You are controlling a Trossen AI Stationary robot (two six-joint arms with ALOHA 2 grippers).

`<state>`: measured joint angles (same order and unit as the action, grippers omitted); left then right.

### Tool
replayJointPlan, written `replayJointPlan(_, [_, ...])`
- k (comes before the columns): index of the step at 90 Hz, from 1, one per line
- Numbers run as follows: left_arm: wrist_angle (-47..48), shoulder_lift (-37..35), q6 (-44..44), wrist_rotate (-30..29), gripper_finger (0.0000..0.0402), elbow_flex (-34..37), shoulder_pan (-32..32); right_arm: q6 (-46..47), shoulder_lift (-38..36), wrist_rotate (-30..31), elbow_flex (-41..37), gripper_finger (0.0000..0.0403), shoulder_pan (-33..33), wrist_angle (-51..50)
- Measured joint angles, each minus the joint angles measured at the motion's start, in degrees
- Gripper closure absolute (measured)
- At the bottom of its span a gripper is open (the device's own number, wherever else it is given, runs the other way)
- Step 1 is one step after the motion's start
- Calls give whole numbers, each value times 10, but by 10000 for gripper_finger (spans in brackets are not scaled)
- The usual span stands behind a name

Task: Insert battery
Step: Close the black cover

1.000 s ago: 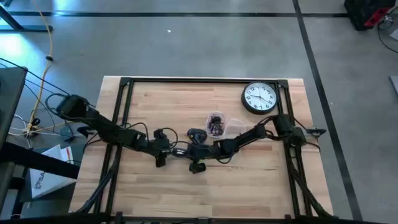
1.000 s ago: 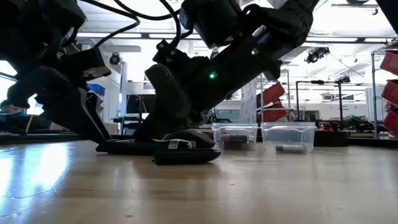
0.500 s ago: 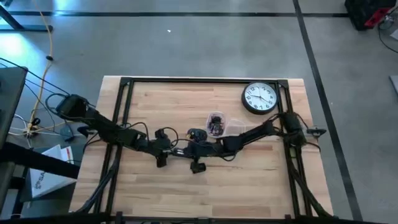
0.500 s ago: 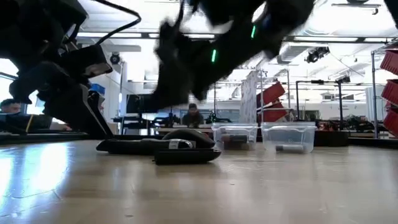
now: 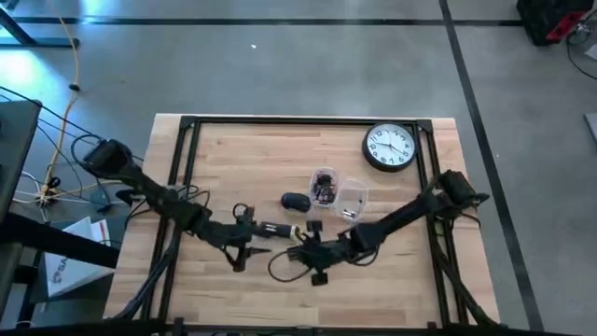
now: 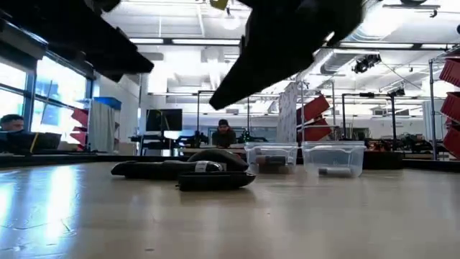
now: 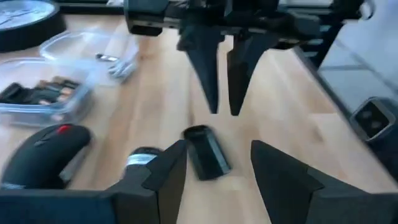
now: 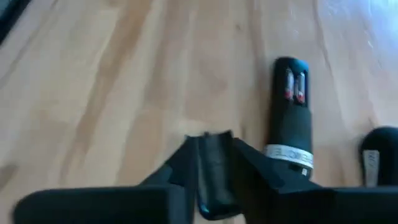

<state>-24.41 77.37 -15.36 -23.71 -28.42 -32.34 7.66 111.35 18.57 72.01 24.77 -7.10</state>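
Right gripper poised over battery cover

Right gripper hangs above the loose battery cover on the tabletop, fingers narrowly parted, holding nothing. Left gripper faces it, spread wide and empty, near the remote. Two batteries already sit in the remote's open bay. Judged step: closing up. Next move calls for pinching the cover and aligning it with the bay.

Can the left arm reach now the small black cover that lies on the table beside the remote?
Probably yes. In the left wrist view the left gripper is open and the black cover lies on bare wood just ahead of its fingers. The right gripper points down close behind the cover, so it may crowd the approach.
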Motion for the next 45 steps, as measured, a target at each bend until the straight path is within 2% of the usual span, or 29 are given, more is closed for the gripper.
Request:
replayJointPlan(9, [-20,25,-22,-30,238,0,-24,-4,4,6,0,269,10,-2])
replayJointPlan(18, [-33,50,-42,-51,238,0,-37,-12,18,16,0,250,13,-9])
replayJointPlan(28, [-52,79,-66,-58,238,0,-39,-18,49,9,0,253,7,8])
replayJointPlan(45, [-64,110,-82,-61,238,0,-40,-26,86,-1,0,281,-6,49])
